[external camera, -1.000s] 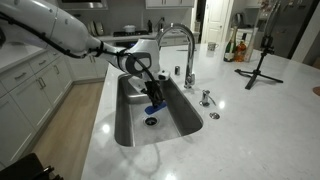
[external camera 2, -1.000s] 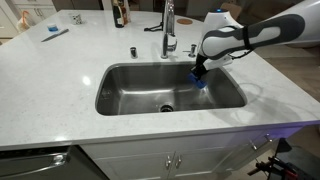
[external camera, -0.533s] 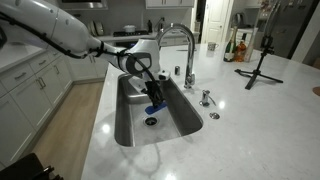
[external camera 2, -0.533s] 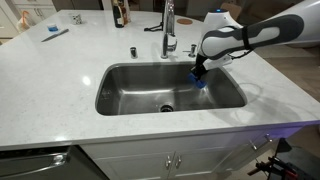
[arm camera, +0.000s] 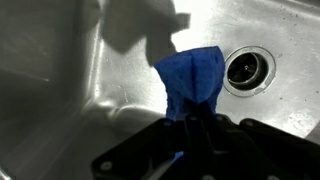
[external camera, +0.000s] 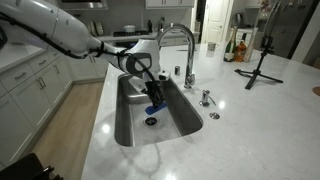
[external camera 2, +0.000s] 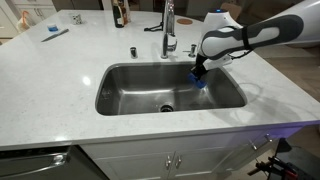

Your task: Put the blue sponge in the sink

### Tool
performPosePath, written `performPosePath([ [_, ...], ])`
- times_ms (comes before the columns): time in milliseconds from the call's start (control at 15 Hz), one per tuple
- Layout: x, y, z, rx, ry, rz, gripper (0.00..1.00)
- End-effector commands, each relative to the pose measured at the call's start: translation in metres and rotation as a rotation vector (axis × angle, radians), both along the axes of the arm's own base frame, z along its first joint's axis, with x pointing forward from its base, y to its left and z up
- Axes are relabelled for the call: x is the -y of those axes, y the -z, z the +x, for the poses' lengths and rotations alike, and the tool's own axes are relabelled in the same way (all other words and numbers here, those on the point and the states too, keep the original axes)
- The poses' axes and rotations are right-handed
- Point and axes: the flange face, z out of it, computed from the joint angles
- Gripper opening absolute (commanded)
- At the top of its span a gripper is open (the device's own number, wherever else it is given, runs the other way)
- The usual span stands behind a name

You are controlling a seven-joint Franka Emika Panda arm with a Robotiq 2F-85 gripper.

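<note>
One blue sponge hangs pinched between the fingers of the gripper over the stainless-steel sink, near its round drain. An arched chrome faucet rises from the pale worktop behind.

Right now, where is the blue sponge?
Pinched in the gripper, the blue sponge hangs inside the sink basin; in the wrist view the drain sits just to its right.
</note>
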Motion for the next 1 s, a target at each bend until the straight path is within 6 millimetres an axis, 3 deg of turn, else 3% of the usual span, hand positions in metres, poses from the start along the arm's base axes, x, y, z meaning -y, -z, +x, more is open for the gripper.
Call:
performPosePath([
  [0,-0.001,0.006,0.018,0.008,0.003,-0.009,0.02],
  [533,-0.008,0.040,0.064,0.026,-0.017,0.039,0.02],
  [933,-0.023,0.066,0.081,-0.012,0.000,0.131,0.02],
])
